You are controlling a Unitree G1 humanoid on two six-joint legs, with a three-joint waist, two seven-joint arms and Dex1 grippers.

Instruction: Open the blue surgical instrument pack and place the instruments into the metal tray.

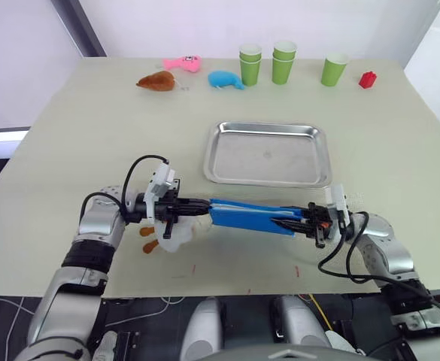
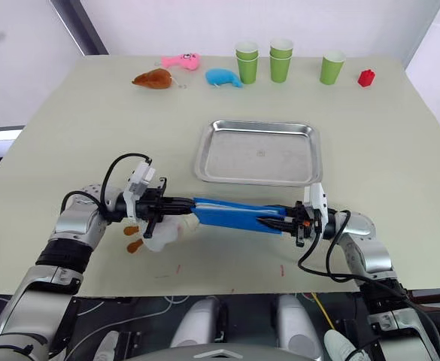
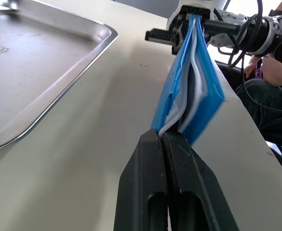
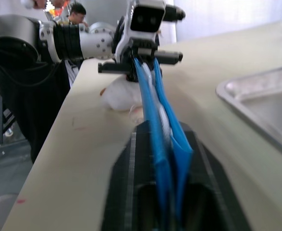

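Blue cloth, the pack (image 1: 251,216), hangs stretched between our two grippers just in front of the tray (image 1: 268,153). Our left gripper (image 1: 203,210) pinches one end and our right gripper (image 1: 293,222) the other. The pack is barely parted (white lining peeks out), and the tray lies bare, so every tool remains to be moved.

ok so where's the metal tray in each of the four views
Left eye view: metal tray at centre, just beyond the blue pack.
Right eye view: tray at centre, slightly further left.
Left wrist view: tray fills the upper left.
Right wrist view: one tray corner at the right edge.
Shared landmark: the blue pack, held between both end effectors, beside the tray.
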